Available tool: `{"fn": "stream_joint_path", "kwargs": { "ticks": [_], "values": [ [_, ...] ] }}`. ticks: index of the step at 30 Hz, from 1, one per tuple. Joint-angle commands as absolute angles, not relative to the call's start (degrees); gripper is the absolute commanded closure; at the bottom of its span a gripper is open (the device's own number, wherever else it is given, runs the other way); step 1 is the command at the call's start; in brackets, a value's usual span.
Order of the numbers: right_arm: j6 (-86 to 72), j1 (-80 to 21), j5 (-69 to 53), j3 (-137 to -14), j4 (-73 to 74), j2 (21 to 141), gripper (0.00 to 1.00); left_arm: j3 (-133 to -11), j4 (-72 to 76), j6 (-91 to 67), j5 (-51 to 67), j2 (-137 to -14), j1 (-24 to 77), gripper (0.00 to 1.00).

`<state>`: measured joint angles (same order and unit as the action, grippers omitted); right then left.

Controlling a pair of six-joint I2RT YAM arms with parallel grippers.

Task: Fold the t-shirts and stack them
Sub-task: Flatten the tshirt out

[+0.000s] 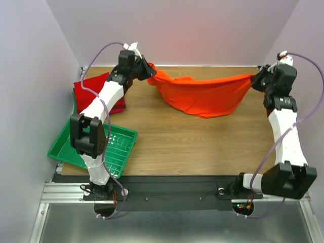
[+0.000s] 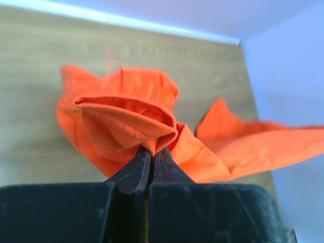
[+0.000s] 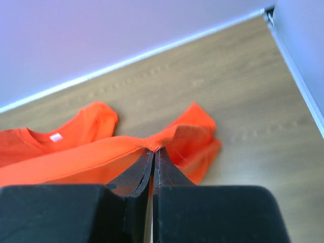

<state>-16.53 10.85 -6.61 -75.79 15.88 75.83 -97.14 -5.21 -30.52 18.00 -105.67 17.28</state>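
Note:
The bright orange t-shirt hangs stretched between my two grippers above the back of the table, its middle sagging onto the wood. My left gripper is shut on its left end; the left wrist view shows bunched orange cloth pinched between the black fingertips. My right gripper is shut on its right end; the right wrist view shows the cloth pinched at the tips. Folded deep red t-shirts lie at the back left, partly hidden by my left arm.
A green plastic grid tray sits at the front left, partly under the left arm. White walls close in the left, back and right sides. Bare wooden tabletop lies in front of the shirt.

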Motion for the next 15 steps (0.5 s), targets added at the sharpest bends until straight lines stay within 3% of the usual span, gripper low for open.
{"fn": "stream_joint_path", "kwargs": {
  "ticks": [1, 4, 6, 10, 11, 14, 15],
  "values": [
    [-13.45, 11.16, -7.47, -66.57, 20.12, 68.92, 1.00, -84.69, -2.73, -30.32, 17.85, -100.92, 17.23, 1.00],
    [-14.67, 10.99, -6.69, -59.19, 24.69, 64.00, 1.00, -77.38, -3.34, -29.01, 16.53, -96.96, 17.67, 1.00],
    [-15.99, 10.99, -5.11, -56.61, 28.11, 61.01, 1.00, -74.72, -4.48, -28.48, 15.47, -95.19, 18.11, 0.71],
    [-18.01, 10.90, -2.38, -52.56, 33.48, 59.68, 1.00, -69.97, -8.43, -27.77, 12.40, -91.59, 20.30, 0.52],
    [-18.63, 10.81, -0.98, -52.30, 34.01, 59.76, 1.00, -69.61, -8.87, -27.95, 11.96, -91.32, 20.74, 0.39],
    [-19.07, 10.81, -1.15, -52.38, 34.62, 62.04, 0.99, -69.96, -10.63, -28.83, 10.20, -91.31, 22.58, 0.19],
    [-19.07, 10.81, -0.88, -52.64, 34.80, 63.53, 0.99, -70.31, -11.42, -29.44, 9.33, -92.01, 23.02, 0.16]
  ]
}}
